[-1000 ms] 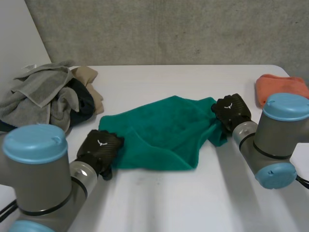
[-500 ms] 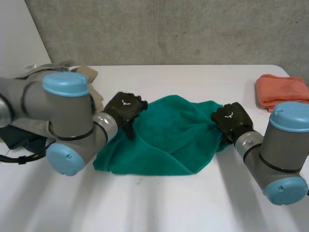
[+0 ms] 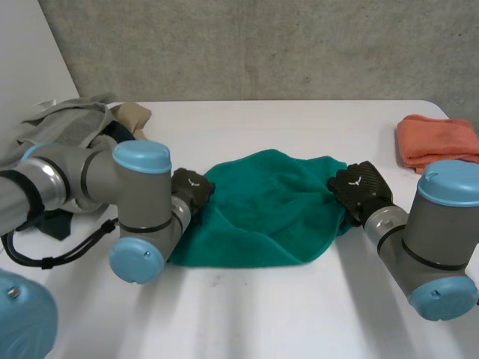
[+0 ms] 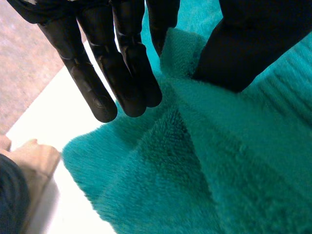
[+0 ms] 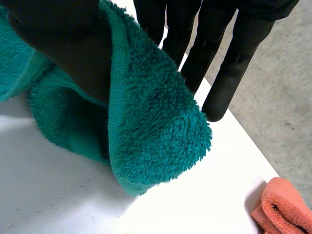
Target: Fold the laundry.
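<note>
Left hand is clamped on the left edge of the teal-green terry towel. Its wrist view shows a ridge of cloth nipped between thumb and straight fingers, so that's a pinch, not a rest. Off to its left is the heap of grey, beige and dark unfolded laundry, near the towel with a strip of bare surface between; I read it as the queue, parked out of the way. Towel lies mid white bench, rumpled, its bulk down flat and the near edge roughly straight. Right hand grips the towel's right corner: cloth is wrapped over the thumb and trapped against the fingers, with the corner flap hanging just clear of the bench. Grips at opposite ends look like setup to tension the towel or carry one side over. My call: early stage, no clean fold yet. Far right, well apart, is a folded orange terry cloth, probably done work kept off the work zone. Risks: thick pile slipping out of a shallow pinch, and the left arm's elbow, low by the near-left corner, could drag it.
</note>
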`<state>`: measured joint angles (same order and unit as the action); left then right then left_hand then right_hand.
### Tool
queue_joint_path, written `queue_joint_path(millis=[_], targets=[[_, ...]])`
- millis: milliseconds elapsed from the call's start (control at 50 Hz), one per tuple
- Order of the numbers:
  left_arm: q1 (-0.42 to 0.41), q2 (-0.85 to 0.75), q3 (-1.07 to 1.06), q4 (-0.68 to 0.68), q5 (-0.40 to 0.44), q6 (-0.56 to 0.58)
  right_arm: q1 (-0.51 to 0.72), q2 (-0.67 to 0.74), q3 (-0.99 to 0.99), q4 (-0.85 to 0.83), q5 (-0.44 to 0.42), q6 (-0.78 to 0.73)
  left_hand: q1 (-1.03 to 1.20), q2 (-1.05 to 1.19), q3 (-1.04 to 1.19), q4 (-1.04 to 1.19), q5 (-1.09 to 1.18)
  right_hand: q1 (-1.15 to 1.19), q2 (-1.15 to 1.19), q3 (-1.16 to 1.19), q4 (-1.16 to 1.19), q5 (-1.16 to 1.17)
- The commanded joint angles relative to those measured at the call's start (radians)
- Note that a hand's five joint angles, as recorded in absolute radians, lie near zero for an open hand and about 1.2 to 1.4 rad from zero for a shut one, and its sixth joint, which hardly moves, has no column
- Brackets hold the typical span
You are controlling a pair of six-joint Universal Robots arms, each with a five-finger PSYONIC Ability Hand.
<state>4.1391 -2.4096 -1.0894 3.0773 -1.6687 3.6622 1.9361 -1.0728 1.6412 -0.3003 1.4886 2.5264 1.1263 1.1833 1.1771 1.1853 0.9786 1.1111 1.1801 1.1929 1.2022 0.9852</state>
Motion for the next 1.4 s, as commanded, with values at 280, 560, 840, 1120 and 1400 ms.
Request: queue_joint_path(millis=[280, 560, 840, 1120, 1400], targets=[[-0.002, 0.421, -0.314, 0.262, -0.014, -0.01, -0.138, -0.056, -0.139, 0.35, 0.004, 0.291, 0.27, 0.213, 0.219, 0.211, 0.243, -0.709, -0.778, -0.791, -0.8, -0.758], [0.072, 0.537, -0.389, 0.264, -0.009, -0.022, -0.338, -0.038, -0.109, 0.437, -0.25, 0.462, 0.27, 0.213, 0.219, 0.211, 0.243, -0.571, -0.64, -0.653, -0.662, -0.62], [0.084, 0.518, -0.394, 0.259, -0.006, -0.129, -0.318, 0.04, -0.084, 0.323, -0.327, 0.468, 0.27, 0.213, 0.219, 0.211, 0.243, -0.58, -0.649, -0.662, -0.671, -0.629], [0.105, 0.511, -0.471, 0.259, 0.047, -0.128, -0.183, 0.093, -0.086, 0.247, -0.309, 0.394, -0.11, -0.167, -0.161, -0.169, -0.137, 0.022, -0.047, -0.06, -0.069, -0.027], [0.102, 0.523, -0.572, 0.27, 0.127, -0.125, -0.189, 0.06, -0.063, 0.21, -0.304, 0.382, -0.193, -0.25, -0.244, -0.252, -0.22, 0.285, 0.216, 0.203, 0.194, 0.237]])
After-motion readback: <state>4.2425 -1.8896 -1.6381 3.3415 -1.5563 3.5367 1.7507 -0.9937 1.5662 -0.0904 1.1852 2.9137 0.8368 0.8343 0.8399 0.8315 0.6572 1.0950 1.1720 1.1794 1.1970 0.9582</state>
